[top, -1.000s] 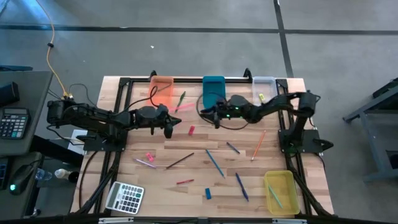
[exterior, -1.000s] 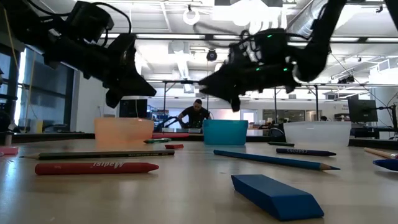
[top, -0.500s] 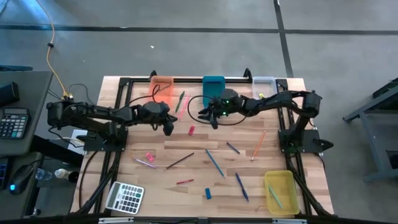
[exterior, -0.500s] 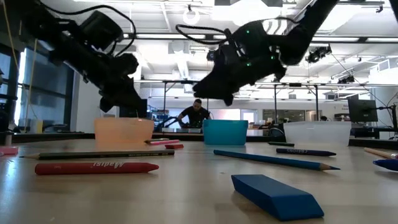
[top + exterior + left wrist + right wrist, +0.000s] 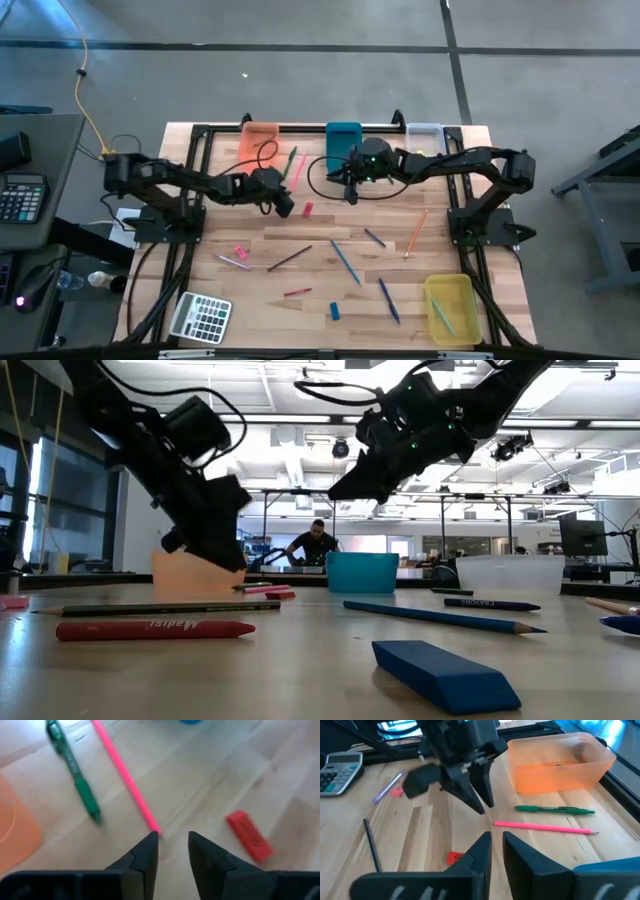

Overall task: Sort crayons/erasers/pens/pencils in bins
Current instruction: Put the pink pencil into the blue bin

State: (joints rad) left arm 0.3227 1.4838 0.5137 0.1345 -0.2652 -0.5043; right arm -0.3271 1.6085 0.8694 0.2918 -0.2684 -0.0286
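- the thin pink pencil [image 5: 126, 776] lies flat on the wooden tabletop [image 5: 330, 235], just beside the translucent orange plastic bin [image 5: 260, 143] and alongside a green stick with a clip [image 5: 73, 771]; its near tip sits right at the left gripper's fingers, which suggests it is the piece being gone for.
- a small red block eraser [image 5: 249, 835] rests on the boards a little off to the side of that tip, apart from both sticks.
- the left gripper [image 5: 172, 851] is low over the tabletop, its two dark fingers parted with a narrow gap and nothing between them; one finger [image 5: 145, 854] stands at the pink pencil's end, so the pose reads as lining up for a pinch rather than a hold.
- the right gripper [image 5: 495, 849] hovers higher, near the solid teal bin [image 5: 343, 142] at the back edge, pointed toward the left arm's work spot; its fingers stand close together with a slim gap and carry nothing.
- the clear whitish bin [image 5: 424, 139] stands at the back right and the yellow bin [image 5: 449, 306] at the front right corner with a stick or two already inside, so sorting looks only partly done.
- further blue and teal sticks, an orange pencil [image 5: 416, 232], a blue block eraser [image 5: 445, 674] and a red crayon [image 5: 155, 630] are scattered over the middle and front of the tabletop, well apart from any bin.
- a grey calculator [image 5: 201, 317] sits at the front left corner, outside the sorting.
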